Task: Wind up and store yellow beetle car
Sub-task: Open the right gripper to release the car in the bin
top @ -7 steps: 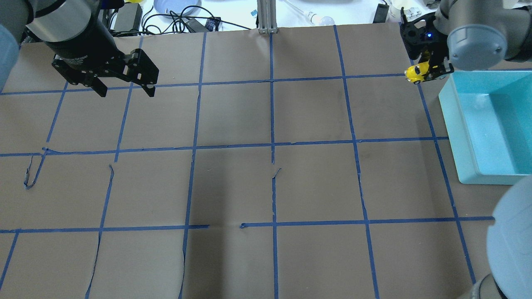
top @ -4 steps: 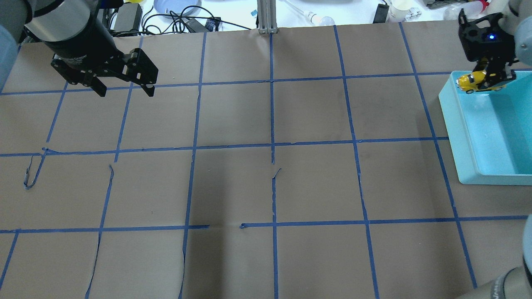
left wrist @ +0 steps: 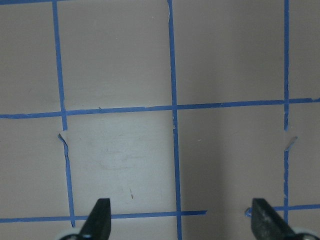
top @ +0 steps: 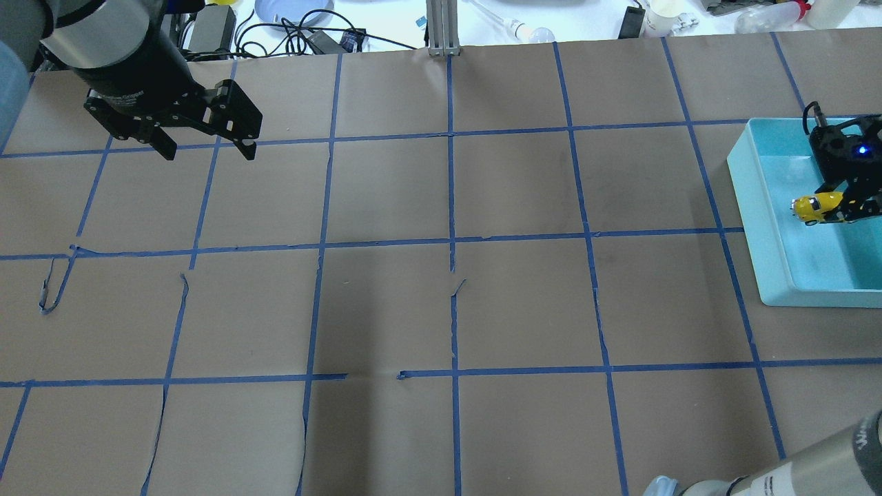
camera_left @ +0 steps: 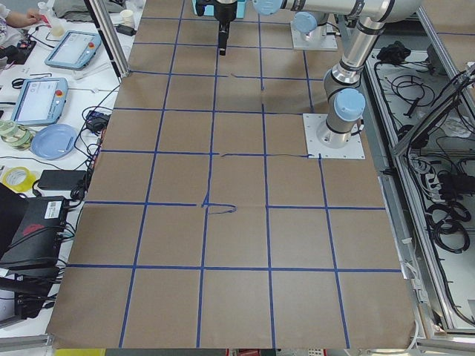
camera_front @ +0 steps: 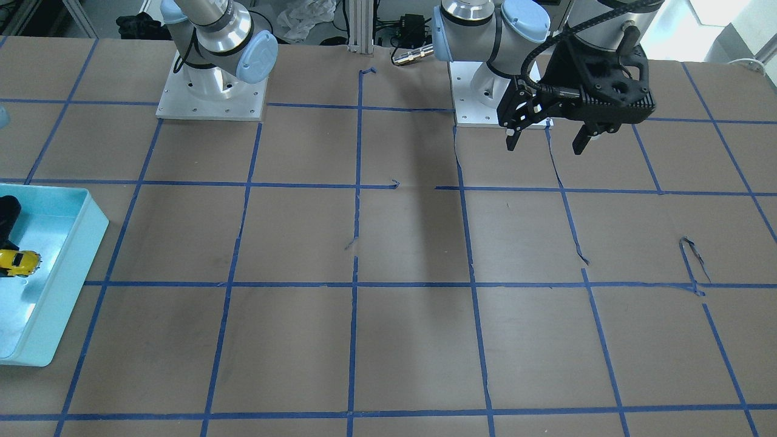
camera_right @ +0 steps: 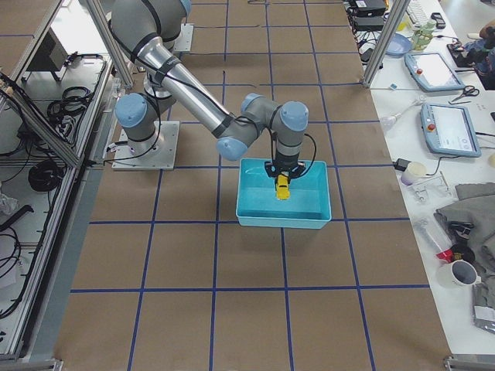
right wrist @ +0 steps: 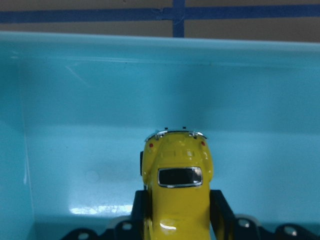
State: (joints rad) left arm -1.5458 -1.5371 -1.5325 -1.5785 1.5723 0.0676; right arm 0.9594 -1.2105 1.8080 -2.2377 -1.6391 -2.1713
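Observation:
The yellow beetle car point(top: 815, 207) is clamped between the fingers of my right gripper point(top: 835, 211), inside the outline of the light-blue bin point(top: 744, 200). In the right wrist view the car point(right wrist: 177, 185) sits between the two black fingers, with the bin's floor and far wall point(right wrist: 150, 75) beyond it. It also shows in the front view point(camera_front: 18, 261) and the right exterior view point(camera_right: 283, 186). I cannot tell whether it touches the floor. My left gripper point(top: 209, 153) is open and empty, above the paper at the far left point(camera_front: 545, 147) point(left wrist: 181, 215).
The table is covered in brown paper with a blue tape grid; several tape strips are torn and curled point(top: 52, 289). Cables, a blue plate point(top: 293, 10) and bottles lie past the far edge. The bin stands at the right edge point(camera_front: 73, 255).
My right gripper carried the car from outside the bin's far left corner, over the rim, towards me into the bin's interior. The left arm has not moved.

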